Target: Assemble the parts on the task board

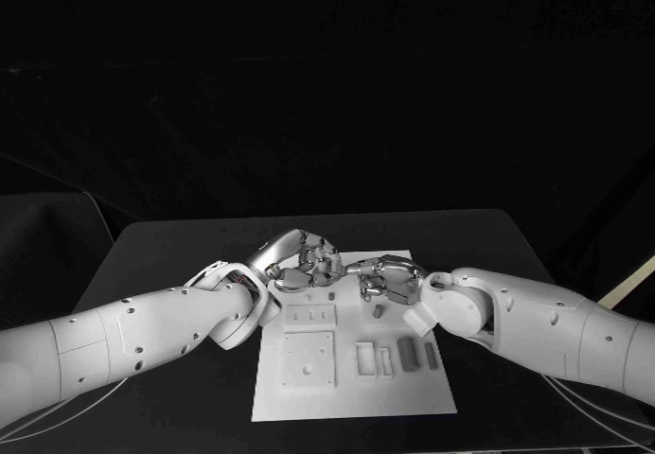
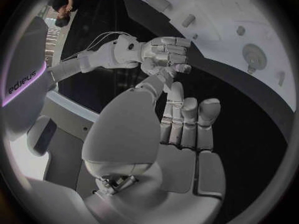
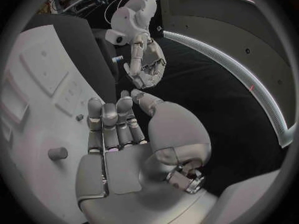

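Observation:
The white task board (image 1: pixel 358 397) lies in the middle of the table. Two grey bar parts (image 1: pixel 407 352) lie side by side at its right. My left hand (image 1: pixel 298 263) and right hand (image 1: pixel 385 282) hover close together over the board's far end, fingertips nearly meeting. In the left wrist view my left hand (image 2: pixel 187 134) stretches its thumb to the curled right hand (image 2: pixel 163 52). The right wrist view has my right hand (image 3: pixel 115 134) reaching its thumb towards the curled left hand (image 3: pixel 146 62). Whether a part sits between the fingertips is hidden. A short round peg (image 3: pixel 57 153) stands on the board (image 3: pixel 37 109).
The black table (image 1: pixel 178 255) extends around the board on every side. The board (image 2: pixel 215 5) carries recessed slots, a square plate (image 1: pixel 309 359) and a small frame (image 1: pixel 371 357) on its near half. Thin cables trail under both forearms at the near edge.

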Motion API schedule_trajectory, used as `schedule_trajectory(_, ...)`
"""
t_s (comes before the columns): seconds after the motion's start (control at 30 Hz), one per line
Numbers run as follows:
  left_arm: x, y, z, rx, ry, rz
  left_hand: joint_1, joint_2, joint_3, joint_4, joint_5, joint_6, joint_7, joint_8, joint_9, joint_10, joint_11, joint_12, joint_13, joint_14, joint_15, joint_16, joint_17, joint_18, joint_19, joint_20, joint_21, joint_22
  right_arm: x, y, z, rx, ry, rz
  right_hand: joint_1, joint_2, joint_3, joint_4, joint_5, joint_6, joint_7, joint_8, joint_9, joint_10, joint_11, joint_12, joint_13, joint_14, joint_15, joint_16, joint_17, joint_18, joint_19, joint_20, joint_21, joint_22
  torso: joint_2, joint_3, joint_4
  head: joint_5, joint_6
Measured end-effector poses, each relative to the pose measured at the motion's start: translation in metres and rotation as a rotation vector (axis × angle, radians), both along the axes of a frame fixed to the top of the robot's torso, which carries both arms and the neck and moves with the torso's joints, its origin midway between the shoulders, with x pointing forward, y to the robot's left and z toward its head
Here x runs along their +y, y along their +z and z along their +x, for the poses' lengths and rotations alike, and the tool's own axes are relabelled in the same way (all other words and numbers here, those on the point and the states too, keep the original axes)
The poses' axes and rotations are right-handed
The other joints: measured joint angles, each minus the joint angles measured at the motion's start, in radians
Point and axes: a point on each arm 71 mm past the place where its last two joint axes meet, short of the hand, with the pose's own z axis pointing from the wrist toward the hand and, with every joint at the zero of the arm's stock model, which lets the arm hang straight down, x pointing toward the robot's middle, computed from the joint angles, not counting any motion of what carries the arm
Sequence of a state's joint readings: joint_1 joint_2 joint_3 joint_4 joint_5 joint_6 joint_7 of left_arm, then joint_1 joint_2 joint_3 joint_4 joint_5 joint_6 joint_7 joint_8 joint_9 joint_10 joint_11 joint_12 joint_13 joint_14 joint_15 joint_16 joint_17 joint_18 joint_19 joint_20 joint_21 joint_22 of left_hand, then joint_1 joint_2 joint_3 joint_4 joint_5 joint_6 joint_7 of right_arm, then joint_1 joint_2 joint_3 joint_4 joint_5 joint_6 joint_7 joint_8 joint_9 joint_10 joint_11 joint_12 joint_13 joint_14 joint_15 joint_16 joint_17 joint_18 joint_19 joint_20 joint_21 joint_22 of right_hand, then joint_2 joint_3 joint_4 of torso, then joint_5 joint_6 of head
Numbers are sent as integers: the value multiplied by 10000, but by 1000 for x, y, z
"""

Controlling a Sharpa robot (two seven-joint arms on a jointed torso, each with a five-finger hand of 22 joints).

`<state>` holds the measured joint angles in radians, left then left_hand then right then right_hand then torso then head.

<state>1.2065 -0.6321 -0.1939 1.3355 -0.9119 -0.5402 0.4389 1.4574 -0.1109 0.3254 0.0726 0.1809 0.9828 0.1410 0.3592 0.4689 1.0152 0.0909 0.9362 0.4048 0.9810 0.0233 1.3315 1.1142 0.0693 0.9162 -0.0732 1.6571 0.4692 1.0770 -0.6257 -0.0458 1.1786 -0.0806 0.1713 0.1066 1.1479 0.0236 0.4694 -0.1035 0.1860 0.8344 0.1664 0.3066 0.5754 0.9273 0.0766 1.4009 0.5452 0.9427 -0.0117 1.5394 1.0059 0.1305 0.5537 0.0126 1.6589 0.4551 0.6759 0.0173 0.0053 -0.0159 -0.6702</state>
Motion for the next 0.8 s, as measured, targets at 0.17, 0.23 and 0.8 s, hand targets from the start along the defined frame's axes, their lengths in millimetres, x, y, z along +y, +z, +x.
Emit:
schedule_trajectory(0.17, 2, -1, 2, 17, 91, 46, -11, -13, -1, 0, -1, 1, -1, 0, 0, -1, 0, 0, -3, 0, 0, 0, 0, 0, 0, 1, 0, -1, -3, 0, 1, -69, -107, -150, -68, -68, 0, 0, 0, 0, -1, 0, 0, -34, -35, 0, 5, -30, 29, 0, 0, 1, 0, 0, 0, 1, 1, 0, 0, 6, -1)
schedule_trajectory(0.23, 4, -1, 2, 42, 146, 75, -13, -15, -2, 0, -2, 2, -2, 0, 0, -1, 0, 0, -9, 0, 0, 0, 0, 0, 0, 1, 0, -1, -4, -1, 1, -107, -146, -213, -152, -152, -65, 0, 0, 0, -1, 0, -12, -71, 2, 0, 17, -30, 30, 0, 11, 0, -26, 27, 0, 1, 1, 0, 0, 8, 0)
schedule_trajectory(0.8, 14, -10, 17, 1475, 1332, 2780, -39, -117, 2, -23, -25, 2, -1, 0, 2, 52, 53, -99, -66, 37, -38, -1, -25, 1, -14, 18, 0, -2, -36, 14, 20, -1191, -1164, -1198, -356, -356, -196, 81, -1, -72, -3, 1, -14, -90, 19, 0, 47, -105, 35, 0, 29, 0, -36, 36, 0, 1, -5, 10, -12, 67, -132)
